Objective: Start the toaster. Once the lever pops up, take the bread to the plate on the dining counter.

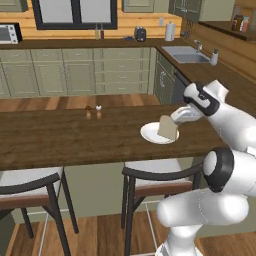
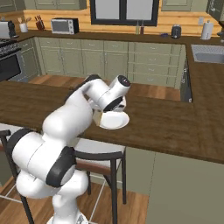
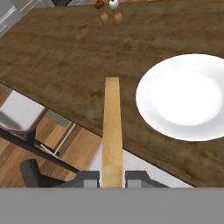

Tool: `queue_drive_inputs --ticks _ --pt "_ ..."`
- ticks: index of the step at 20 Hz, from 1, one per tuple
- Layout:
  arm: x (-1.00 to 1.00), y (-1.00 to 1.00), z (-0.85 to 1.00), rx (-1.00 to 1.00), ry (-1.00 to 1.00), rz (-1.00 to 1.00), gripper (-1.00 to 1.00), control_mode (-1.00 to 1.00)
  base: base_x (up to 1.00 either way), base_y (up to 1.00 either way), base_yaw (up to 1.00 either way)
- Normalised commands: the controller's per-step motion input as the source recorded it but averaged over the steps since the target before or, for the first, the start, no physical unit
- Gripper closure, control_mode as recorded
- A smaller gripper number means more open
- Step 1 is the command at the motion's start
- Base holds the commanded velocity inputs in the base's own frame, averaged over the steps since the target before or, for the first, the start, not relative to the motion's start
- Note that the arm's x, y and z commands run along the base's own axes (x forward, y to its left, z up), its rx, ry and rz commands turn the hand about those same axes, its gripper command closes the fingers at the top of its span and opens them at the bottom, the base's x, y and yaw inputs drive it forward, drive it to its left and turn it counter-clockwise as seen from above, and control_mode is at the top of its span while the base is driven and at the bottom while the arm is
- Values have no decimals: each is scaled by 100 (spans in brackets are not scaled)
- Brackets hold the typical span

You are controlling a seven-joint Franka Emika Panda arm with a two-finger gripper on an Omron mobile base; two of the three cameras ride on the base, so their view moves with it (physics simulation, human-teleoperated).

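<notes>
The claw (image 3: 112,180) is closed on the bread (image 3: 112,131), which stands on edge between the two fingers. In the hand view the bread is just beside the plate (image 3: 188,98), above the near edge of the dark wood surface (image 3: 57,57). Two small shakers (image 1: 93,112) stand farther along this surface. The plate lies bare.
</notes>
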Motion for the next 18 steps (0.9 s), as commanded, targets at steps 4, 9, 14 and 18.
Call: queue_drive_inputs --ticks 4,9,14,18 --pt "69 0 -34 10 0 -7 100 -100 0 0 0" --pt "42 0 -35 7 0 -8 100 -100 0 0 0" --pt "27 0 -31 3 0 -7 100 -100 0 0 0" --pt "67 0 -18 2 0 -5 100 -100 0 0 0"
